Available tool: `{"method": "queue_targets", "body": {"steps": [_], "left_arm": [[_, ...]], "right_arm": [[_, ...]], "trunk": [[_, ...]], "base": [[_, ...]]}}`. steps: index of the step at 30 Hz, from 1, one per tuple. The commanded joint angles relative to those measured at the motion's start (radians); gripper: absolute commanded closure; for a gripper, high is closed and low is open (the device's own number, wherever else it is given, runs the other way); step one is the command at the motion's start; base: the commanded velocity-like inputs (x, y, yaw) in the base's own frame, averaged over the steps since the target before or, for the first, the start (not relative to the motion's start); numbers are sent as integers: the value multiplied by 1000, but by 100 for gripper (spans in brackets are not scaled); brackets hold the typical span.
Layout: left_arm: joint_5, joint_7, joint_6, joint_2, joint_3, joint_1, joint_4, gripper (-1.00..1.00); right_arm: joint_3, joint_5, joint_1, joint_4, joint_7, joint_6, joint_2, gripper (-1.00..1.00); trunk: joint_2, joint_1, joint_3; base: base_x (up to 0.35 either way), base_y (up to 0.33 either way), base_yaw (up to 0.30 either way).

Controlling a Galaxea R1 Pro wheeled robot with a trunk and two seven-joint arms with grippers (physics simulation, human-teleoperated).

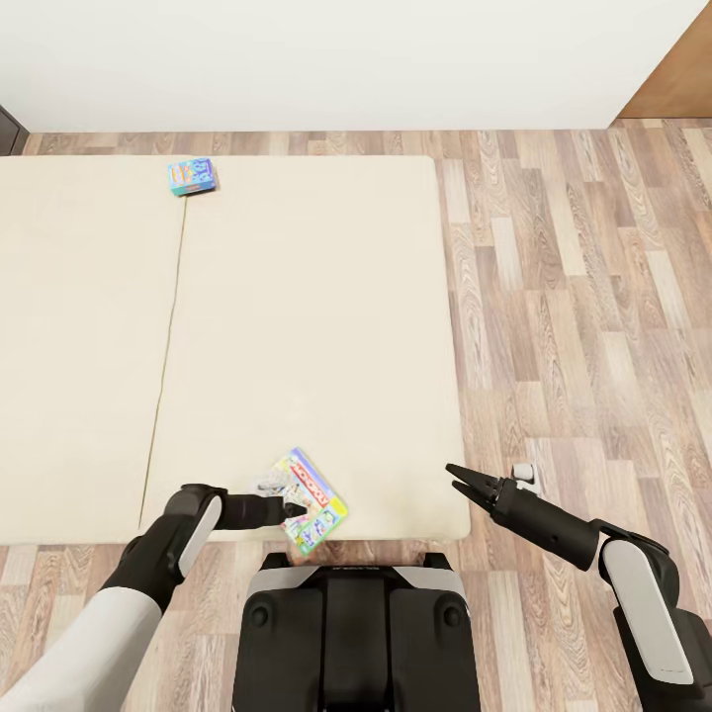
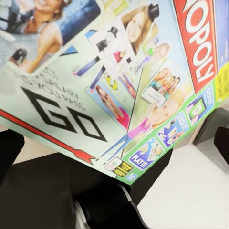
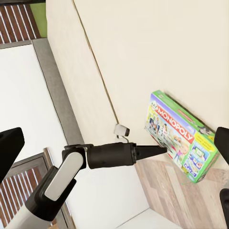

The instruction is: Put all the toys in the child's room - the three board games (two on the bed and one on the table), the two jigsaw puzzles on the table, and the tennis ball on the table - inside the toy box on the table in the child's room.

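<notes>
While the Monopoly box is lying at the bed's near edge, the left gripper is open over it; the blue game is waiting far beyond, and the right gripper is hovering slightly open, empty.

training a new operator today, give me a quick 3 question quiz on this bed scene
1. True or false: the left gripper is at the Monopoly box.
2. Where does the light-blue game box lie? A) far side of the bed B) on the floor C) in the right gripper
3. Fill in: the Monopoly box sits at the bed's ____ edge, closest to the robot.

Key: 1 true; 2 A; 3 near
</notes>
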Motion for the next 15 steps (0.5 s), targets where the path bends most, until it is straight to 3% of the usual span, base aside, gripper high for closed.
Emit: {"method": "queue_targets", "body": {"steps": [1, 9, 15], "left_arm": [[9, 1, 6, 0, -2, 0, -1, -100], [10, -3, 5, -33, 1, 0, 2, -100], [10, -36, 3, -38, 4, 0, 2, -100]], "right_arm": [[-1, 7, -1, 0, 8, 4, 0, -100], [-1, 7, -1, 0, 8, 4, -1, -100], [-1, 7, -1, 0, 8, 4, -1, -100]], "trunk": [[-2, 1, -1], [-2, 1, -1], [-2, 1, -1]], "base": [[0, 0, 0], [0, 0, 0], [0, 0, 0]]}}
